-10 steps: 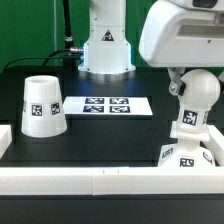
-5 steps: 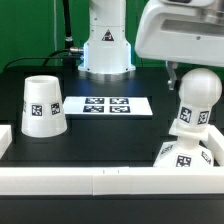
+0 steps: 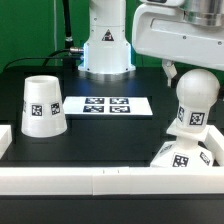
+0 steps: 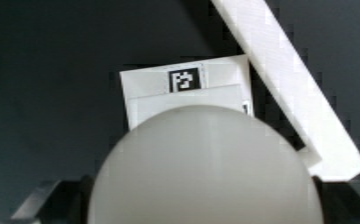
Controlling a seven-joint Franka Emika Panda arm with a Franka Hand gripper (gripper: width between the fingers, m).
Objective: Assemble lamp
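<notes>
The tool (image 4: 198, 200) appears to be clamping the bulb (image 3: 196, 100). In the wrist view its dark fingers (image 4: 44, 200) are pressing against both flanks of the round head. The bulb is standing at the exterior view's right, leaning slightly. Its neck is meeting the base (image 3: 180, 157), though I cannot tell whether it is seated. The base is lying in the lower right of that frame, just behind the white rail (image 3: 100, 182) of the desk (image 3: 110, 135). The shade (image 3: 42, 105) is waiting well apart at the exterior view's left, with the marker board (image 3: 112, 105) lying between.

Judging by the lean, the neck is risking going in crooked and jamming. The base is looking unclamped, so a sideways push could be dragging or tipping it against the rail. The smooth head is also inviting a slip.
</notes>
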